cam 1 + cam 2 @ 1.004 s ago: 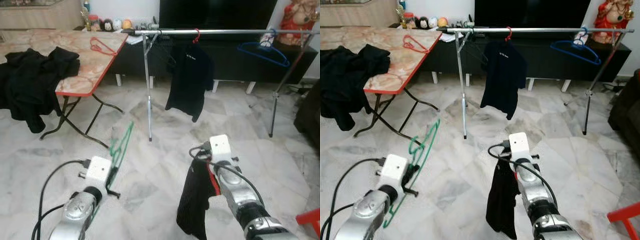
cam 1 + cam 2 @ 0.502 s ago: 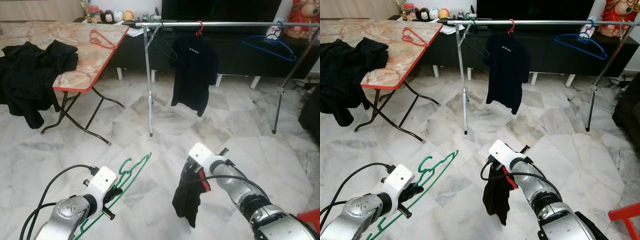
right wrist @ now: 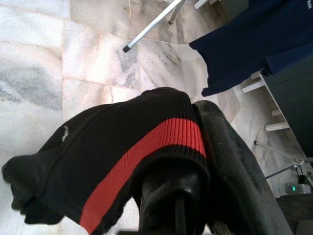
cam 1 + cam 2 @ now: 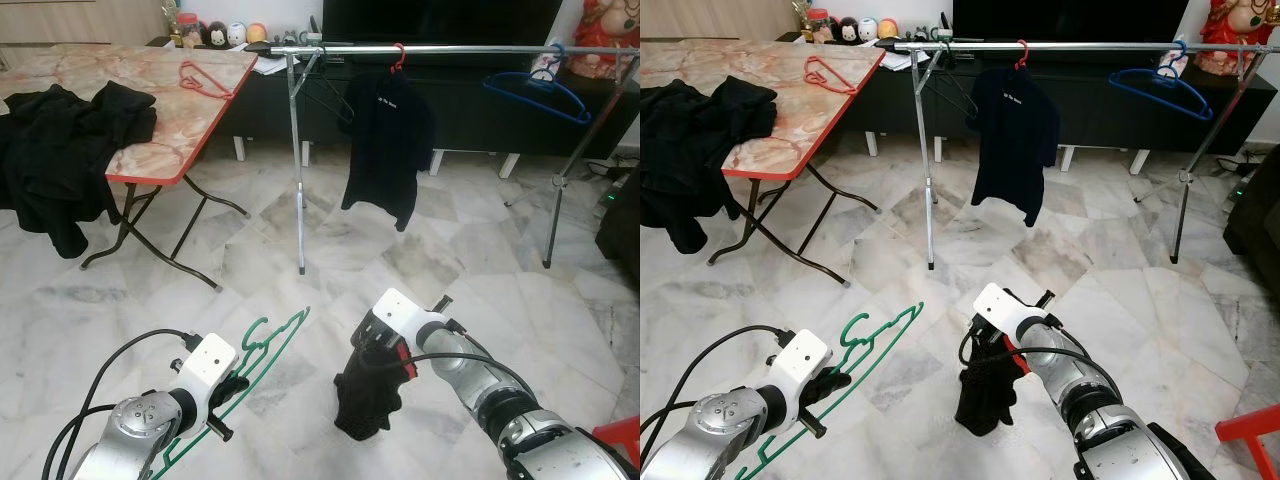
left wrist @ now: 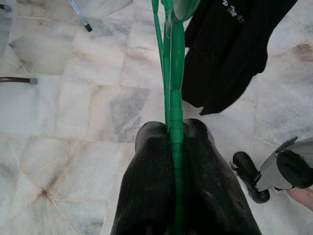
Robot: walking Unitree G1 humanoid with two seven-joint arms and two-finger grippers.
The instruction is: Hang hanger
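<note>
Two hands busy: left hand [image 5: 172, 147] clamps thin stiff green plastic hanger [image 4: 262, 352]; right hand [image 3: 195, 161] grips limp black red-striped garment [image 4: 985, 388] by its ribbed edge.

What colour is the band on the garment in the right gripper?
Red, on a black garment; clearest in the right wrist view, right gripper.
</note>
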